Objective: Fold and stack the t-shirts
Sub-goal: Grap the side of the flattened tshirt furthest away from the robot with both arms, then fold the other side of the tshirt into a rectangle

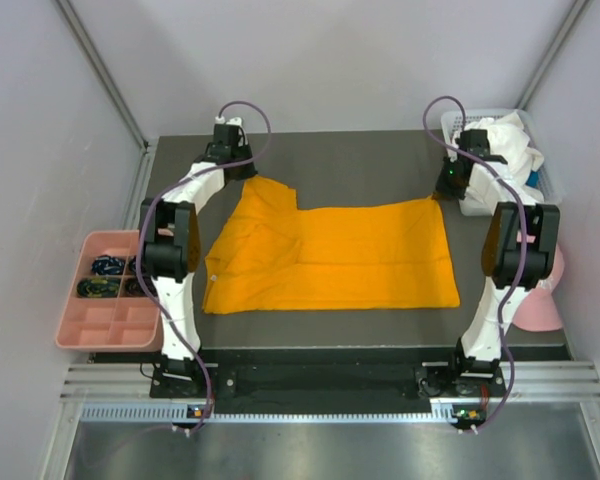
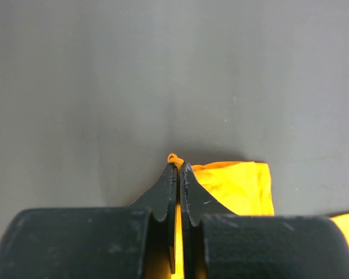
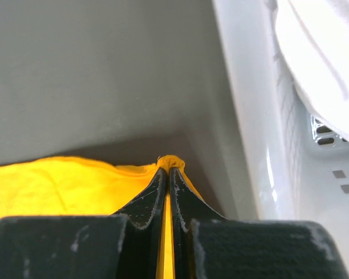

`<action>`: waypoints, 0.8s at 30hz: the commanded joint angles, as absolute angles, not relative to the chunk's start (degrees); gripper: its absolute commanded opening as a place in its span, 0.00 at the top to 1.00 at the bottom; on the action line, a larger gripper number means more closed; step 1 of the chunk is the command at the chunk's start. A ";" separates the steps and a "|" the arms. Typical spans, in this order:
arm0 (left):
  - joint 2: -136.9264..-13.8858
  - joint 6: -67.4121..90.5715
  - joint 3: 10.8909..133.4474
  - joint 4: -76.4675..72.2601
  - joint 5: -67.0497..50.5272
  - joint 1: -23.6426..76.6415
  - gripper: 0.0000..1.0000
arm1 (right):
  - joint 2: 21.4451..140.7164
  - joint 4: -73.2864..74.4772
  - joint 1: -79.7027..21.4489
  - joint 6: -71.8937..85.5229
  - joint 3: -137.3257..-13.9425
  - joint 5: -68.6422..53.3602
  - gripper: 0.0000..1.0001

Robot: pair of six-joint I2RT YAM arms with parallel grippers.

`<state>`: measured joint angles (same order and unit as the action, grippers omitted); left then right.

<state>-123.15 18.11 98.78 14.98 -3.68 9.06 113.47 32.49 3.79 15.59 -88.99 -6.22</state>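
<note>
The orange t-shirt [image 1: 330,258] lies spread on the dark table [image 1: 360,160], its far edge stepped, higher at the left. My left gripper [image 1: 248,172] is shut on the shirt's far left corner; in the left wrist view [image 2: 178,164] a nub of orange cloth [image 2: 232,186] pokes out past the tips. At the far right corner my right gripper [image 1: 442,190] is shut on the cloth, with an orange pinch [image 3: 75,186] showing at the tips [image 3: 168,168]. A white t-shirt [image 1: 505,145] lies bunched in the white basket [image 1: 460,120] at the back right.
The basket wall [image 3: 250,116] stands close to the right of my right gripper. A pink compartment tray [image 1: 110,290] with small dark items sits off the table's left edge. A pink cap [image 1: 540,295] lies at the right edge by the right arm.
</note>
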 commanded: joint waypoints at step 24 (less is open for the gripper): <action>-83.68 33.40 53.71 6.42 -1.32 9.67 1.00 | 89.57 28.39 3.60 29.00 -64.08 -0.18 1.00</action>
